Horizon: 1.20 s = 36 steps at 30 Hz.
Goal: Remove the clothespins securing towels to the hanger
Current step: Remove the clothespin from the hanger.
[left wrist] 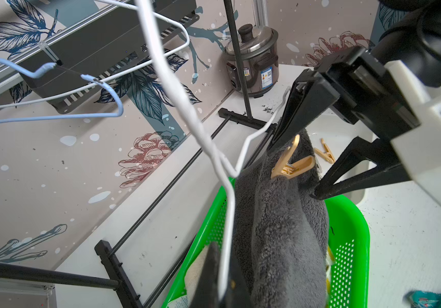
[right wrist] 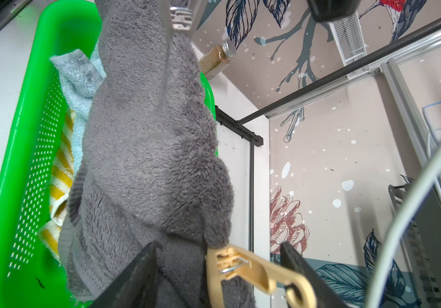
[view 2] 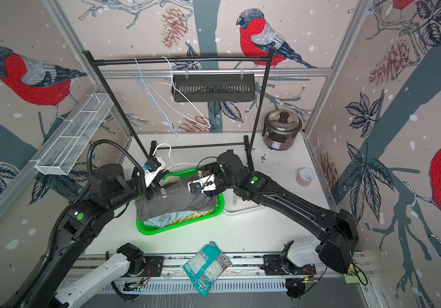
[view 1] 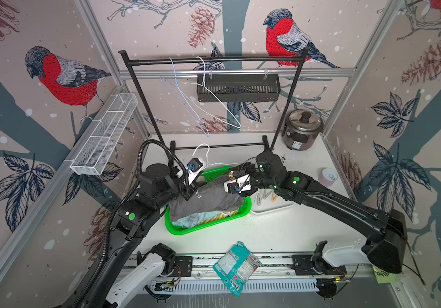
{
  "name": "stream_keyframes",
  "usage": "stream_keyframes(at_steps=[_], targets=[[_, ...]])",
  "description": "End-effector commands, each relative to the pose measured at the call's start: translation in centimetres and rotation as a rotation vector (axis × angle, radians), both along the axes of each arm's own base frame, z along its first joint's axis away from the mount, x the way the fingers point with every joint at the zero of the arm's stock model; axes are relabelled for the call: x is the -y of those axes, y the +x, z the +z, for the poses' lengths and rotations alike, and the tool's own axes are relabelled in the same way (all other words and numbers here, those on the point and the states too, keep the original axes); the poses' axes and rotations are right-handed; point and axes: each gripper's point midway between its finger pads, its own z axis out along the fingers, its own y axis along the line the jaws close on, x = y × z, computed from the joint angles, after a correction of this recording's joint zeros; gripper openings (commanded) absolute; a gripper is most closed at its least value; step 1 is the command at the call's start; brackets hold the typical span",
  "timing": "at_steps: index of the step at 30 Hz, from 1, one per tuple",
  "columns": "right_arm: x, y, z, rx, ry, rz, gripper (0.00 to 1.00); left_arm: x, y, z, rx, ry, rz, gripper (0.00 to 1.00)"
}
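Pincers: the left gripper (left wrist: 222, 280) is clenched on the white wire hanger (left wrist: 187, 106). The right gripper (right wrist: 219, 246) is spread wide, one finger on either side of the tan plastic clothespin (right wrist: 254, 269), and as far as I can see it is not squeezing it.
Room: papered walls (view 1: 64, 80) show red-breasted birds, pinecones and leaves behind an aluminium frame (view 1: 320, 72). A white wire-mesh shelf (view 1: 104, 133) is on my left wall and a black slotted shelf (view 1: 238, 89) is on the back one.
Table: the white table top (view 1: 280, 234) is speckled with dark crumbs. A steel rice cooker (view 1: 303, 130) stands in the far right corner, a pink cup (view 1: 328, 176) is near the right wall, and a teal snack packet (view 1: 236, 266) lies across the front rail.
Rack: a black metal garment rack (view 1: 240, 58) stands at the back, with a pale blue wire hanger (left wrist: 54, 118) and a second white wire hanger (left wrist: 187, 40) on its top rail.
Basket: the green perforated plastic basket (right wrist: 27, 160) sits between my arms, with the light blue towel (right wrist: 78, 72) and the yellow-and-white striped towel (right wrist: 59, 170) lying in it.
Grey towel: the dark grey terry towel (right wrist: 147, 160) is draped over the held hanger and trails into the basket.
Pegs: the tan one is pinned at the towel's right end and a grey plastic clothespin (right wrist: 180, 16) at its left end. Loose pegs (left wrist: 326, 154) lie in the white tray (view 1: 272, 210) just beside the basket.
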Motion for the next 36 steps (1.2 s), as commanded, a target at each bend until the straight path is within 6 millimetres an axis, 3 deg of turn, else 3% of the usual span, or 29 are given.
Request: stream_keyframes(at_steps=[1, 36], targets=[[0.5, -0.3, -0.6, -0.019, -0.035, -0.007, 0.68, -0.1, 0.1, 0.8, 0.039, 0.008, -0.004, 0.0], [0.3, 0.5, 1.0, 0.025, 0.022, -0.039, 0.17, -0.1, 0.2, 0.9, 0.039, 0.001, -0.004, 0.0]])
